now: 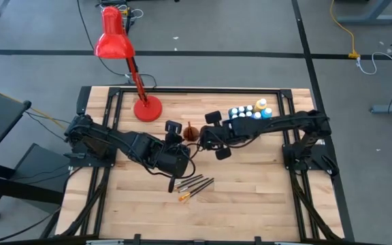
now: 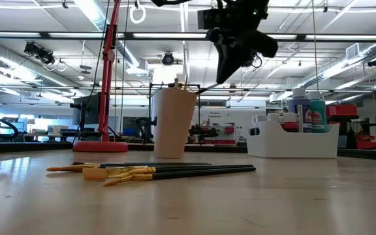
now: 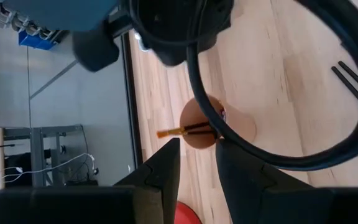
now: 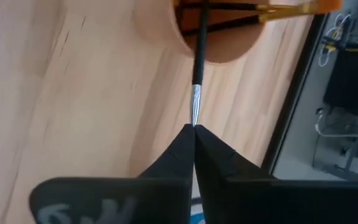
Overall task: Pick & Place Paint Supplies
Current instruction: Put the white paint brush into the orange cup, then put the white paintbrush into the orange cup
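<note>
A small orange cup point(image 1: 190, 131) stands upright on the table, with brushes inside it point(image 3: 188, 130). My right gripper point(image 4: 194, 127) hovers just right of the cup and above its rim, shut on a thin dark paintbrush point(image 4: 199, 56). My left gripper point(image 3: 197, 177) is open, left of the cup and above it, touching nothing. Several more brushes with orange-yellow ends point(image 1: 193, 185) lie flat on the table nearer the front edge point(image 2: 162, 172). The paint bottles point(image 1: 249, 111) stand in a white tub point(image 2: 292, 140) to the right. My right gripper pinches the paintbrush between the fingertips point(image 4: 179, 146), at the end just past its silver ferrule point(image 4: 196, 102). The fingers point steeply down, at a slant to the brush. It is lifted clear of the table, and its dark handle point(image 2: 203, 85) slants gently down into the cup's mouth point(image 4: 207, 43).
A red desk lamp point(image 1: 141, 102) stands at the far left of the table, its base point(image 2: 100, 146) behind the cup. A black cable point(image 3: 272, 155) loops in front of the left wrist camera. Bare wood lies along the near edge point(image 1: 250, 204).
</note>
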{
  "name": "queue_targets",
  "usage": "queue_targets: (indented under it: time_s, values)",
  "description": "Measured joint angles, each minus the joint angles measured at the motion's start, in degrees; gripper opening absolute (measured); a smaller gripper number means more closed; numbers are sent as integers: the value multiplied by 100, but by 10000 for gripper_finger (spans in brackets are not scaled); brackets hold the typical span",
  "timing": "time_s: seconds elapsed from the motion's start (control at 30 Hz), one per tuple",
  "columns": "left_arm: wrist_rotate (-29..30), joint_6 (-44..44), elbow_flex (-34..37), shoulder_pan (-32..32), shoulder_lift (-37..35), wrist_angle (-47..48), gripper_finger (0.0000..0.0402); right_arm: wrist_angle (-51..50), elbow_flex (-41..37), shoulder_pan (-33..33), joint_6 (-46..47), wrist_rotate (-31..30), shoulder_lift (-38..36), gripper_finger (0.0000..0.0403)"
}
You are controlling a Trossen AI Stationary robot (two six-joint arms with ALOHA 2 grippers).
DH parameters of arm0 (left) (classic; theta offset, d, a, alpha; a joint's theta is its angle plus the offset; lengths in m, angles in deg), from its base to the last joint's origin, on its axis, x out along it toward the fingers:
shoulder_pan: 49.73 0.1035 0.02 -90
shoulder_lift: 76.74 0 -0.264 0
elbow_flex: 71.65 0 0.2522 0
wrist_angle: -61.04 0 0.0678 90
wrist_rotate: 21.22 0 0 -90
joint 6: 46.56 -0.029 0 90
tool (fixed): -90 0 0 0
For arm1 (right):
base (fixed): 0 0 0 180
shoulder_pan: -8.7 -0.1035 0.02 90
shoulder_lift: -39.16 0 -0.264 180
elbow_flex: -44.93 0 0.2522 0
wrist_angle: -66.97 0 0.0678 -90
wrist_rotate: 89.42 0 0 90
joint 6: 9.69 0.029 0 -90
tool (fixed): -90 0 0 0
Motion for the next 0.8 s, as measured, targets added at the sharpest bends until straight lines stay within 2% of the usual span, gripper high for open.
queue_targets:
  time_s: [0.27,0.57,0.8]
  values:
    - [-63,4,0,3,0,77,112,315,0,52,-491,-36,1,50]
    - [-62,4,0,4,0,93,112,441,0,52,-938,-798,-1,98]
    - [-62,36,0,4,0,121,112,409,0,-3,-714,-1546,-15,120]
